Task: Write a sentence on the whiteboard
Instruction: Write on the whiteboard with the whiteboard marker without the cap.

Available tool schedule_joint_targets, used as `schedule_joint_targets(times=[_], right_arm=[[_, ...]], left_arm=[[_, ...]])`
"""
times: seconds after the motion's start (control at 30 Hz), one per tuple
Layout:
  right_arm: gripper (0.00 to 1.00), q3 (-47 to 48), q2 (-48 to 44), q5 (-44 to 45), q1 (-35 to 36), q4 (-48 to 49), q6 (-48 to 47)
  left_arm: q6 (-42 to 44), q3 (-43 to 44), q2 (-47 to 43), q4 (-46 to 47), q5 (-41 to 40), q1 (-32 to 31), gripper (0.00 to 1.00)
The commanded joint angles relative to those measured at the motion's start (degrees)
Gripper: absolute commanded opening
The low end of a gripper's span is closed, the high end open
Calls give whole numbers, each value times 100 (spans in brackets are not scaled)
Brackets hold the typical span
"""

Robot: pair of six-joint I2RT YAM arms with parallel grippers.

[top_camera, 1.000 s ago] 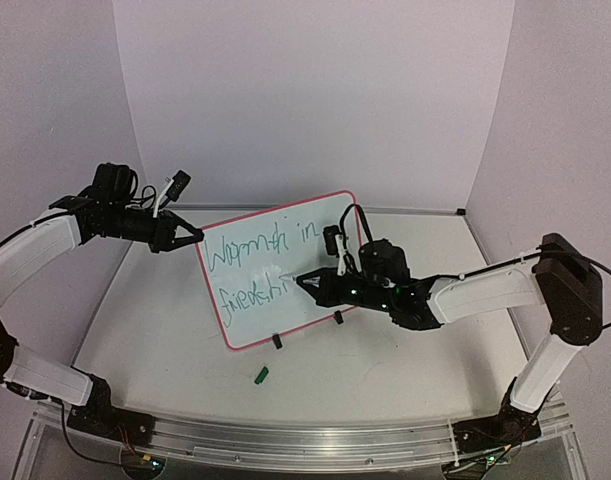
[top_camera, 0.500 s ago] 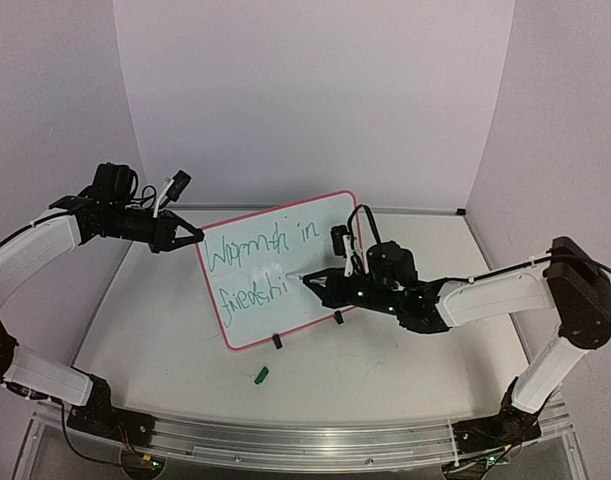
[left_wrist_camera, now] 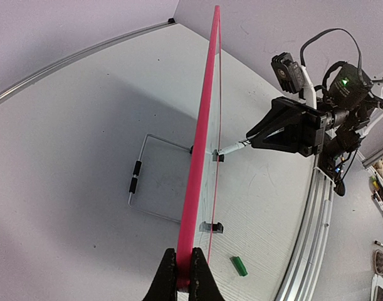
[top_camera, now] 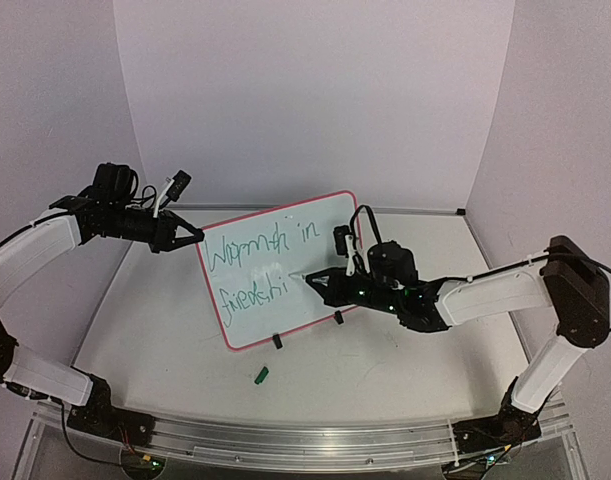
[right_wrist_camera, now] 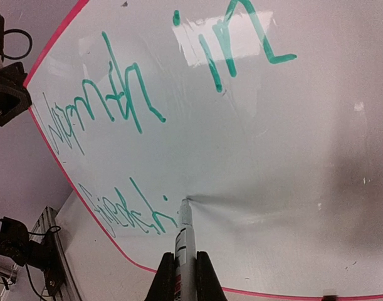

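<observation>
The whiteboard [top_camera: 257,322] stands tilted on the table, pink-framed, and shows edge-on in the left wrist view as whiteboard [left_wrist_camera: 204,144]. The green sentence [top_camera: 257,246] runs in two lines; the lower line [right_wrist_camera: 125,213] ends in "hi". My left gripper [top_camera: 193,238] is shut on the board's left edge, its jaws pinching the pink frame at left gripper [left_wrist_camera: 185,277]. My right gripper [top_camera: 315,281] is shut on a white marker [right_wrist_camera: 183,233]. The marker tip [right_wrist_camera: 185,202] rests against the board just right of the last letter.
A green marker cap [top_camera: 262,375] lies on the table in front of the board, also seen as the cap [left_wrist_camera: 240,266]. Two black clip feet [top_camera: 277,341] hold the board's lower edge. A wire stand [left_wrist_camera: 141,182] lies behind the board. White walls enclose the table.
My right gripper has carried the marker slightly right and up along the lower line, past the last letter. The left gripper and the board have not moved.
</observation>
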Motion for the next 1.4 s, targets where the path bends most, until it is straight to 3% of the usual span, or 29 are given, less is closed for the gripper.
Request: schedule_joint_targets(times=[0.0,0.73,1.03,1.37], right_arm=[[0,120,173,-81,-77,160,82],[0,-699,333,-380,-43,421,660],[0,-612,-472,-489,-43,496,367],[0,-84,-55,-238,-43,442,143]], left_arm=[[172,-133,246,-580,-291,-264,0],[177,-138,249,-580,-300,-266,0],[170,-139,247,-580,-301,-262,0],[169,-139,231,-583,-315,-265,0]])
